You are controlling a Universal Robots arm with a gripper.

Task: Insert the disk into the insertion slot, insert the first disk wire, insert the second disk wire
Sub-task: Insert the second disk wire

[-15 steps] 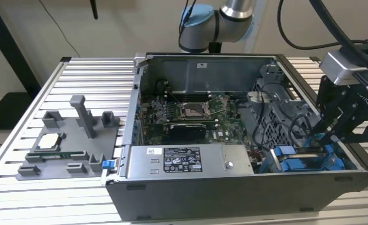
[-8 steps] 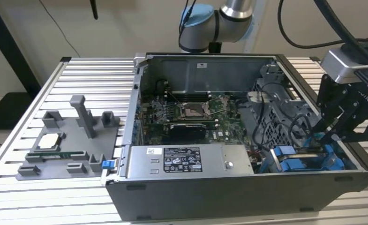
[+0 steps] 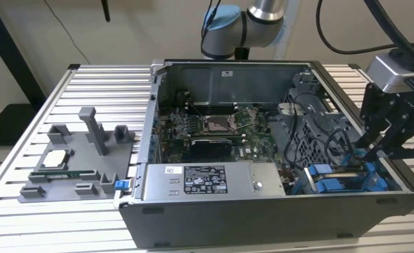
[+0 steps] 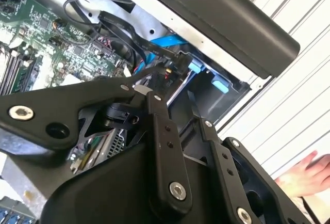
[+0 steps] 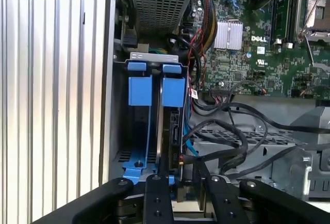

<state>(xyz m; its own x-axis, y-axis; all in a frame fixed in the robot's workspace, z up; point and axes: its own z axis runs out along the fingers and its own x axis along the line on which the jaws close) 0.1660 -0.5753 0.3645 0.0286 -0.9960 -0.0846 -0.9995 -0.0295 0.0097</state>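
My black gripper point(image 5: 183, 176), jaws open and empty near a black wire connector point(image 5: 180, 158), hangs at the open case's near corner, on the exterior view's right. The silver-grey disk in its blue carrier point(image 5: 174, 128) sits in the grey perforated cage's insertion slot point(image 5: 174, 91). I judge this the first-wire step, which calls for lining the connector up squarely with the disk's socket.

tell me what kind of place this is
Most likely a robotics lab bench set up for computer assembly: an open desktop computer case sits on a slatted metal table, a robot arm reaches over it, and a grey parts fixture stands beside the case.
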